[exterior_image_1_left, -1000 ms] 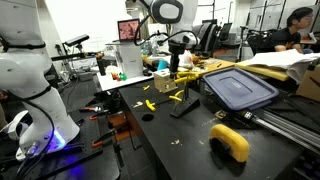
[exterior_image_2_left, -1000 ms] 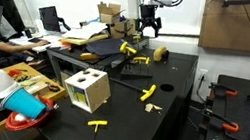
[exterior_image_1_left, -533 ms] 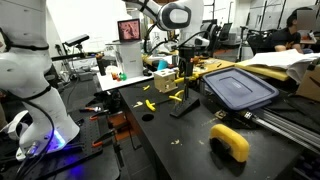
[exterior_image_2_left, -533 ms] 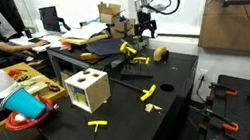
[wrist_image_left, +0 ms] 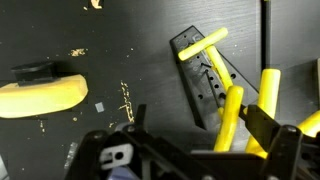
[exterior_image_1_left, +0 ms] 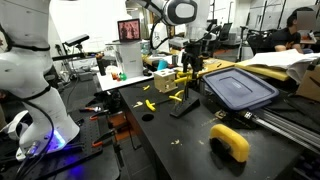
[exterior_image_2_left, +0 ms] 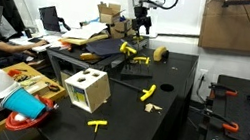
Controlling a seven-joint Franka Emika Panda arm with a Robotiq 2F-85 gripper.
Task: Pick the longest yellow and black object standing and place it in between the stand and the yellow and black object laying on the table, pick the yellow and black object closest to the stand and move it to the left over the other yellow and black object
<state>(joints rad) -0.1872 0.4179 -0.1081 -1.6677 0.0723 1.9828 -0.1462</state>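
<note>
**A:** Biggest first. What carries it all?

**B:** Black counter (exterior_image_1_left: 160, 155), wide, scattered with bits. The arm (exterior_image_1_left: 182, 12) comes in at 12 o'clock in an exterior view. A dark blue lid (exterior_image_1_left: 238, 88) lies flat at 3 o'clock of the work spot.

**A:** The stand?

**B:** The dark stand (exterior_image_1_left: 180, 106) is mid-counter, just at 9 o'clock of the lid. In the wrist view it runs slantwise from 12 toward 5 o'clock. The standing yellow and black tools (wrist_image_left: 230, 115) are upright in it. I can't tell which is longest.

**A:** Any lying down?

**B:** One lying yellow and black tool (exterior_image_1_left: 150, 103) is flat on the counter at 9 o'clock of the stand, near it but apart. A yellow curved piece (wrist_image_left: 40, 95) sits at 9 o'clock in the wrist view, well apart from the stand.

**A:** Fingers?

**B:** The fingers (wrist_image_left: 268, 130) are spread wide and holding nothing. They hang above the stand's tools, and one yellow shaft shows between them in the wrist view, with no contact seen.
</note>
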